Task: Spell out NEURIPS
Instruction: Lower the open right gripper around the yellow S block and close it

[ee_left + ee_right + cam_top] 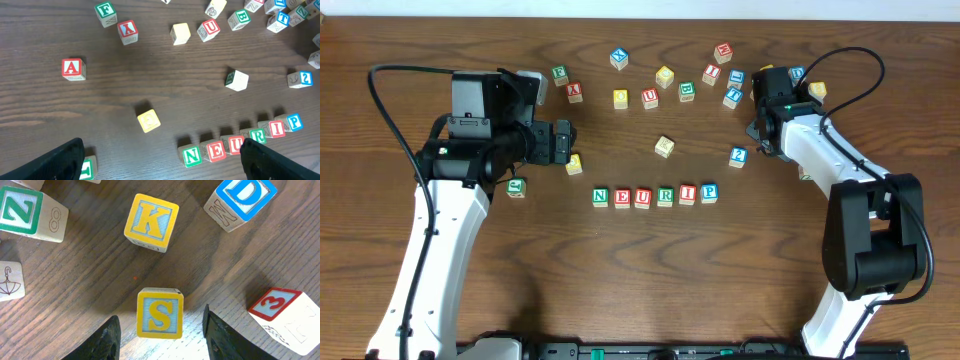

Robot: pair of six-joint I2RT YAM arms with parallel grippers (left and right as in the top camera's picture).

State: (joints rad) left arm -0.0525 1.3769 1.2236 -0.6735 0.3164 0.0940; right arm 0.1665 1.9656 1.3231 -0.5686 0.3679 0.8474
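The dark wood-grain table [640,290] fills every view. The left gripper [160,150] hangs spread wide, holding nothing, off to one side of a touching row: green N [600,196], red E [622,197], red U [643,197], green R [665,196], red I [687,195], blue P [709,192]. Well apart from that row, the right gripper [161,330] stands partly open astride the yellow S cube [160,312], fingers clear of it, near yellow K [151,221] and blue D [245,197].

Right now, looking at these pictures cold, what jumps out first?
A row of cubes spelling NEURIP sits in the middle of the table, one letter short. The yellow S cube lies between the open fingers of the right gripper, not yet gripped. Other lettered cubes are scattered beyond the row.
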